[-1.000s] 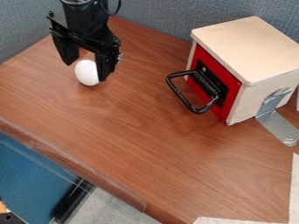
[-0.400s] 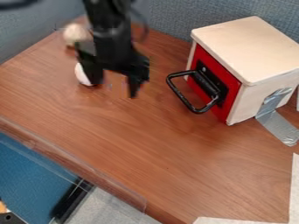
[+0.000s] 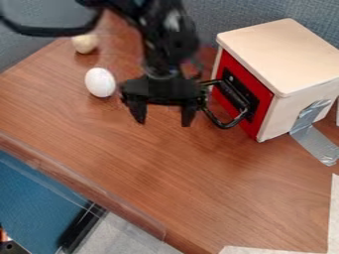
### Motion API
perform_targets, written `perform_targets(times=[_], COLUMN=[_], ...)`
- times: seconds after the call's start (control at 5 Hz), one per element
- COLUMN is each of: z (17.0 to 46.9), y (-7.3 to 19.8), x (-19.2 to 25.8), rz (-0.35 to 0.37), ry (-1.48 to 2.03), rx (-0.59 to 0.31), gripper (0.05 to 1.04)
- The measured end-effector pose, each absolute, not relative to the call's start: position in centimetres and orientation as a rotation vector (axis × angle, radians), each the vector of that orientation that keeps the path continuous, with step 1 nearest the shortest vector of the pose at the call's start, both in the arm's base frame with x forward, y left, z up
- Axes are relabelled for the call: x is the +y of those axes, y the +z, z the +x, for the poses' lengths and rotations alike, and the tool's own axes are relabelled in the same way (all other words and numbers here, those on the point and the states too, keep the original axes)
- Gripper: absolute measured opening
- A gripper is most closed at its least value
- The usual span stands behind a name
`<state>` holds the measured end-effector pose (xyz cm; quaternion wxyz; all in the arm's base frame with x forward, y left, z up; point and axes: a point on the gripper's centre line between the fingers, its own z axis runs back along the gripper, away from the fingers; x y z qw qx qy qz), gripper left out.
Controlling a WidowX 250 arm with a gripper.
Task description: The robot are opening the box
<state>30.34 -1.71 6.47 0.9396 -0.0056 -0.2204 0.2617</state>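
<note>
Now the claw (image 3: 163, 123) hangs spread, with nothing between its fingers, at the upper centre; it has moved right from the upper left. Its right side overlaps the handle (image 3: 225, 125) (whether they touch, I can't tell). The box (image 3: 285, 54) stays at the upper right, red door (image 3: 263, 106) still shut. Left of the claw, the egg (image 3: 100, 82) has come into full view, unmoved, with a pale ball (image 3: 84, 43) now showing behind.

Arm (image 3: 169, 44) black, jointed; pale patch (image 3: 173, 21) high up, possibly glare. Curved black cable (image 3: 56, 32). Gripper (image 3: 164, 123) black, broad crossbar (image 3: 160, 92), two tapering fingers (image 3: 138, 111).
</note>
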Motion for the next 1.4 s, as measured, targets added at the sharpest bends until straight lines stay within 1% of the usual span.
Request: perform_targets(times=[0.2,0.4,0.6,0.8,1.0,1.2,1.4], z=[32.7,34.8,36.6,37.5,37.4,37.2,36.4], y=[5.8,5.8,6.2,6.0,4.9,4.6,3.2], x=[-2.1,-1.9,-2.4,-2.3,-2.2,-2.3,-2.6], rz=[0.002,0.014,-0.013,-0.004,0.014,0.021,0.040], ry=[0.683,0.744,0.764,0.784,0.803,0.818,0.794], rx=[-0.535,-0.599,-0.610,-0.610,-0.593,-0.595,-0.579], gripper=[1.001,1.001,1.001,1.001,1.001,1.001,0.972])
